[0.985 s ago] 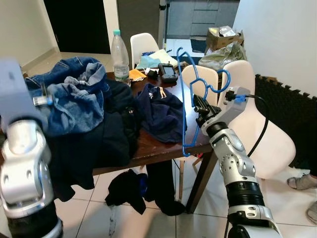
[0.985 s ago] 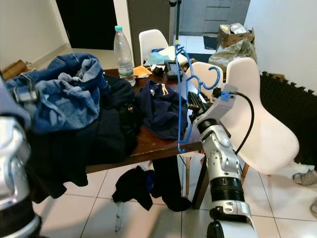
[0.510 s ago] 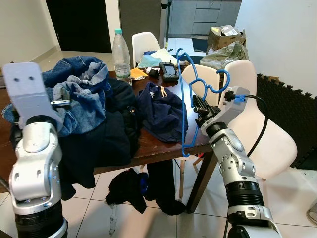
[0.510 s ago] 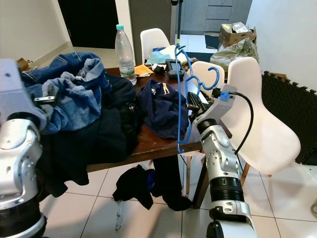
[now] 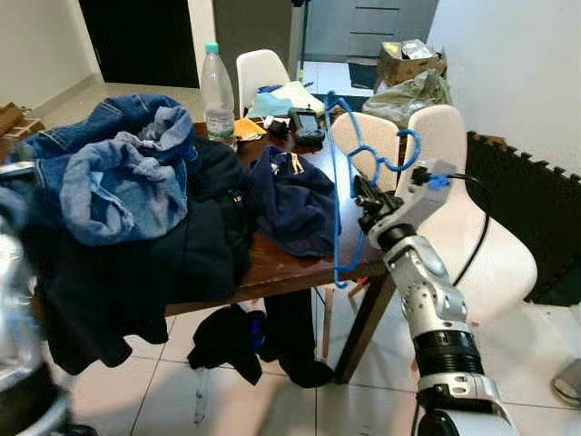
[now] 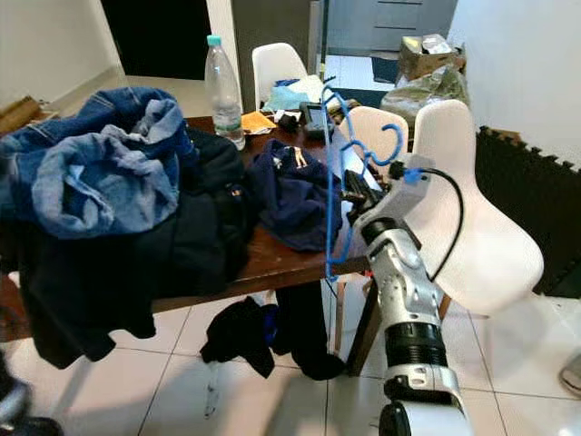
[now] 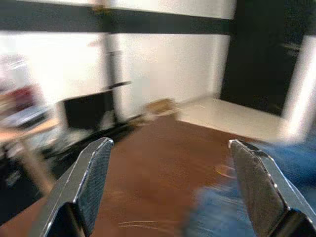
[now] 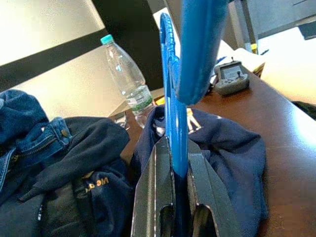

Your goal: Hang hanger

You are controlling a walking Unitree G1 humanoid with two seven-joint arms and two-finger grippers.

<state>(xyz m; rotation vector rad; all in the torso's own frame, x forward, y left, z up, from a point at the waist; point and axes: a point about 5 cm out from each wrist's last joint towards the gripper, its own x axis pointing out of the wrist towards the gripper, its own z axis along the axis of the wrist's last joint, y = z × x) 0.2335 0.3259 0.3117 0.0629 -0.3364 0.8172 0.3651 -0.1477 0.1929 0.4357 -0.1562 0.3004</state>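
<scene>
A blue plastic hanger (image 5: 335, 173) stands upright at the right end of the wooden table (image 5: 281, 265), its hook (image 5: 407, 145) pointing right towards the white chairs. My right gripper (image 5: 366, 202) is shut on the hanger's stem, and in the right wrist view the blue bar (image 8: 173, 143) sits pinched between the two fingers. My left gripper (image 7: 169, 144) is open with nothing between its fingers, over bare brown table top. My left arm (image 5: 14, 309) is a blur at the picture's left edge.
Jeans (image 5: 109, 173), a black garment (image 5: 172, 263) and a navy sweater (image 5: 290, 195) are piled on the table. A water bottle (image 5: 216, 86) stands at the back. White chairs (image 5: 463, 227) stand on the right. Dark clothes (image 5: 231, 336) lie on the floor under the table.
My left arm has moved from in front of the jeans to the picture's left edge. The right gripper still holds the hanger in about the same place.
</scene>
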